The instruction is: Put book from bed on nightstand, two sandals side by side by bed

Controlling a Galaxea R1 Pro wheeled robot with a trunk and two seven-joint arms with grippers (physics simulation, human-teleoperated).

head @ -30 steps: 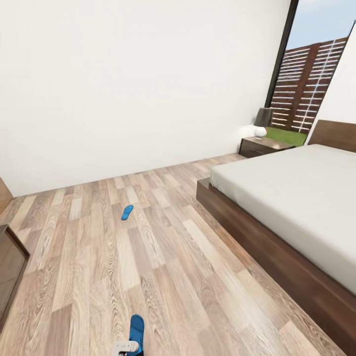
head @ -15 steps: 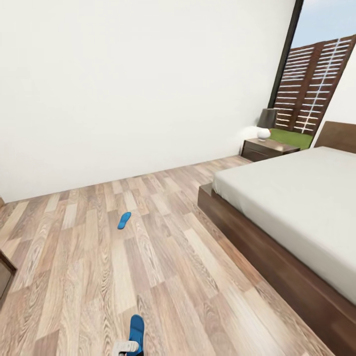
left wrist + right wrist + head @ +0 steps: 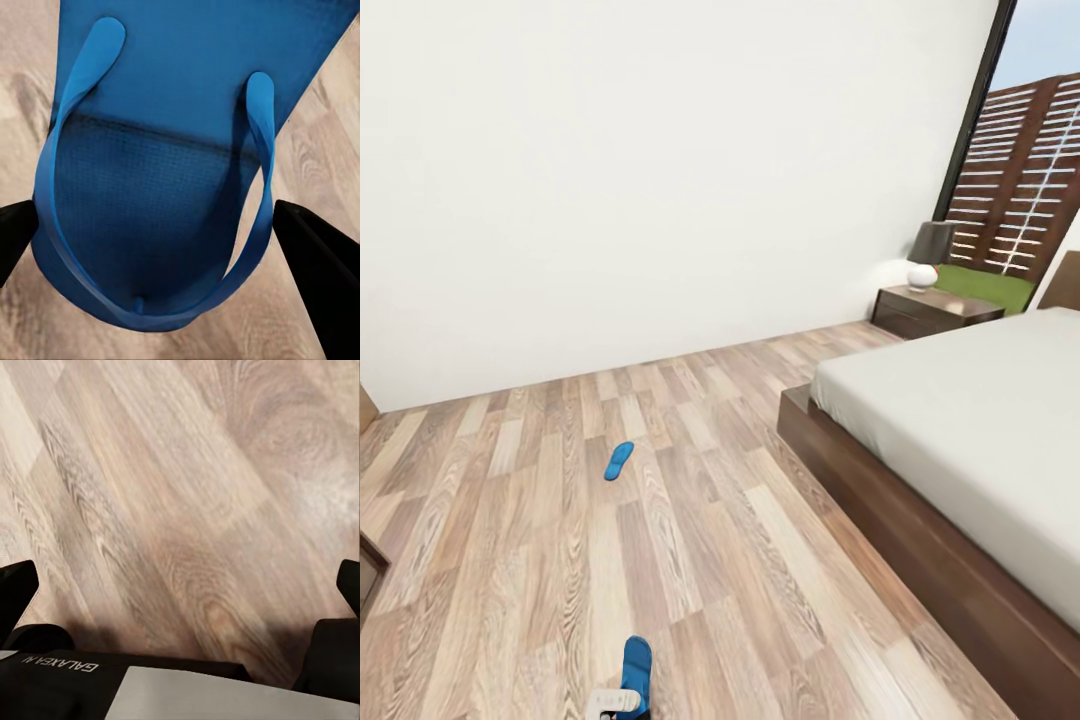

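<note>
Gripping one blue sandal (image 3: 161, 172) between its black fingers (image 3: 315, 277), the left gripper (image 3: 161, 255) carries the flip-flop toe-down over the wood-plank floor (image 3: 710, 560); in the head view the same sandal shows at the bottom edge, held in the pale gripper. Right gripper (image 3: 180, 585) fingers stand far apart with nothing between them but bare planks, above a black panel (image 3: 225, 694) marked Galaxea. The second sandal (image 3: 619, 461) lies alone on the floor, well apart from the held one and from the bed (image 3: 970, 420). The bed, white mattress on a dark brown frame, fills the right of the room, its top bare as far as the view reaches. Beyond its far corner the dark nightstand (image 3: 932, 310) stands against the white wall (image 3: 660, 170), bearing a lamp (image 3: 927, 255) with a dark shade and white base. A tall dark-framed window (image 3: 1025, 170) behind it shows a slatted fence and grass.
</note>
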